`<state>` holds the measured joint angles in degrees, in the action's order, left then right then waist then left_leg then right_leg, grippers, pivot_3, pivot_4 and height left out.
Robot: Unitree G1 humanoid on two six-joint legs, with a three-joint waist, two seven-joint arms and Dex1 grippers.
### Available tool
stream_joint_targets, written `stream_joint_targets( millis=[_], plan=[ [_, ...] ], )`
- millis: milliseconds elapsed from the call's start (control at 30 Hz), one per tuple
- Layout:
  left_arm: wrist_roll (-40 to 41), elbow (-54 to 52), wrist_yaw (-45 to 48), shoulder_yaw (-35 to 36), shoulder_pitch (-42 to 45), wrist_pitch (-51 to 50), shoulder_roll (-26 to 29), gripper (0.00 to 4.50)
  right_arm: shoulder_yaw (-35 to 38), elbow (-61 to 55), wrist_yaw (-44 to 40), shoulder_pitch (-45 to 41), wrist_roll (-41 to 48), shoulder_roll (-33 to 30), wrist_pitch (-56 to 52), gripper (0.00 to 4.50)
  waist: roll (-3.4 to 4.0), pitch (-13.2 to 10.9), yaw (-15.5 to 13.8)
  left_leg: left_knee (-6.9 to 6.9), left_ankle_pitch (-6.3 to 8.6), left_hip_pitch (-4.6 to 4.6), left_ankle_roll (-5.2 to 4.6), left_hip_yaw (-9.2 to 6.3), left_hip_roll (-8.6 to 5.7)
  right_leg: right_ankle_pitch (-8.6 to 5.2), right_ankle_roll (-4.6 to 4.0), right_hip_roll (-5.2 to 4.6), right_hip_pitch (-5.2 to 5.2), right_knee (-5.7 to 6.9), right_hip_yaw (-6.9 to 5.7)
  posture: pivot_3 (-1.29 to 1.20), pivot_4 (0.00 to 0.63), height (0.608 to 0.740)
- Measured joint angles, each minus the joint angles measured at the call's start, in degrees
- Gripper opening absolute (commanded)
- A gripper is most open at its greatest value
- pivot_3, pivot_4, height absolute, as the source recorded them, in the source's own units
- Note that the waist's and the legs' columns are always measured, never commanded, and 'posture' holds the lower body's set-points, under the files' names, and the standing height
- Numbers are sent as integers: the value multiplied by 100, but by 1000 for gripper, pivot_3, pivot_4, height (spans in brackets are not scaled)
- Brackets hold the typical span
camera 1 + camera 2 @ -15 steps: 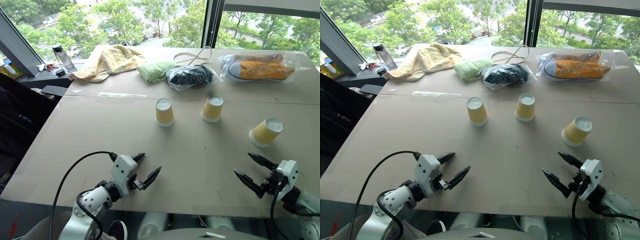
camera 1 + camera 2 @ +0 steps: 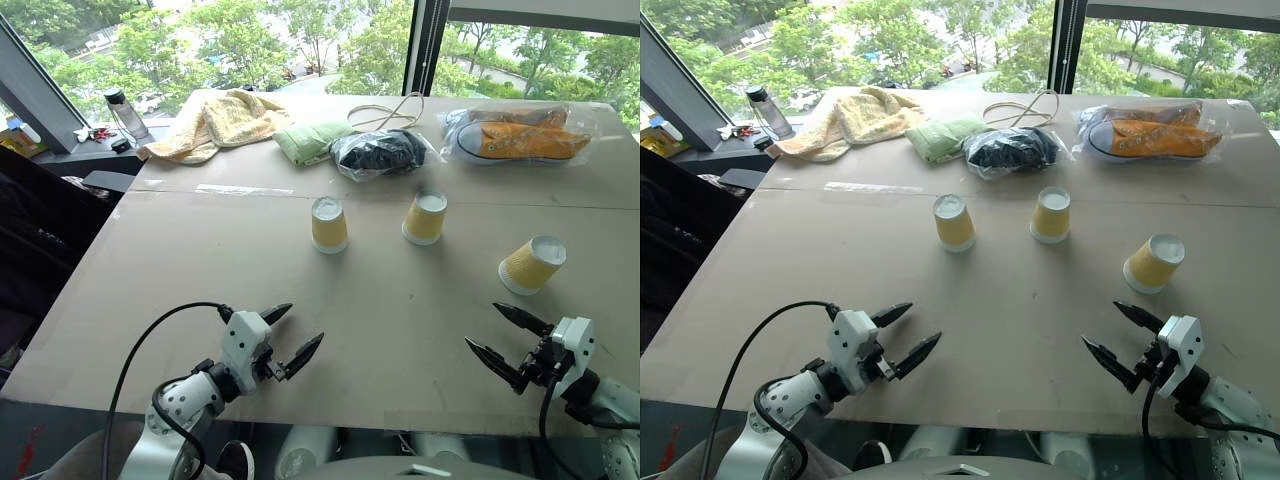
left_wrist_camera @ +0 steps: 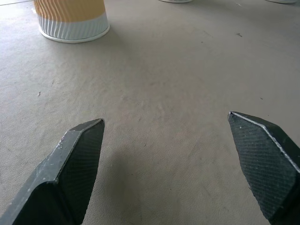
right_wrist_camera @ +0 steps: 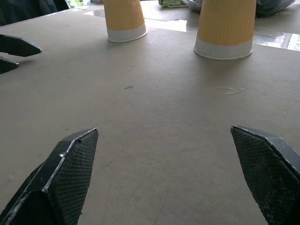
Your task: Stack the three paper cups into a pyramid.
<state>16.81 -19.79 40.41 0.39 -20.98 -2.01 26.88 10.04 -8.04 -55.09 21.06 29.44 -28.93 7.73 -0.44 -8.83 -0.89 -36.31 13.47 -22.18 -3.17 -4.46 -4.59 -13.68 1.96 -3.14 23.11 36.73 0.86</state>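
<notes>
Cardboard-brown worktop (image 2: 200,260) carries three paper cups (image 2: 329,224), apart, upside down around centre toward 3 o'clock. Left gripper (image 2: 290,334) and right gripper (image 2: 505,340) hover near the 6 o'clock edge, jaws wide, empty.

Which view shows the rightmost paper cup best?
The left eye view: the rightmost paper cup shows whole, upside down and apart from the other two. The right eye view shows it much the same. In the wrist views I cannot tell which cup is which.

On my left wrist view, the nearest paper cup (image 3: 71,21) is cut off above its white rim.
</notes>
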Motion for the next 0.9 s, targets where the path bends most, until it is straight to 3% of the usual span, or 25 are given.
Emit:
stream_joint_targets(
  millis=[333, 667, 900],
  plan=[
    [130, 197, 29, 163, 547, 114, -55, 4330, 53, -2, -185, 32, 43, -135, -2, 4500, -1, 0, -3, 0, 0, 0, 0, -1, 0, 2, 0, 0, 0, 0, -4, 0, 150, 740],
    [116, 515, -590, 402, 2029, -21, -318, 4330, -79, -966, -435, -130, 429, -146, -253, 4500, -2, 1, -14, -2, -1, 1, 0, -3, -1, 16, 22, 3, 0, 1, -10, 0, 150, 740],
    [-47, 900, -544, 49, 2870, -294, -356, 4330, -139, -1586, -114, -295, 508, -134, -532, 4500, -5, 3, -12, -3, -4, 0, -5, -5, -4, 17, 23, 4, 2, 2, -10, 0, 150, 740]
  ],
)
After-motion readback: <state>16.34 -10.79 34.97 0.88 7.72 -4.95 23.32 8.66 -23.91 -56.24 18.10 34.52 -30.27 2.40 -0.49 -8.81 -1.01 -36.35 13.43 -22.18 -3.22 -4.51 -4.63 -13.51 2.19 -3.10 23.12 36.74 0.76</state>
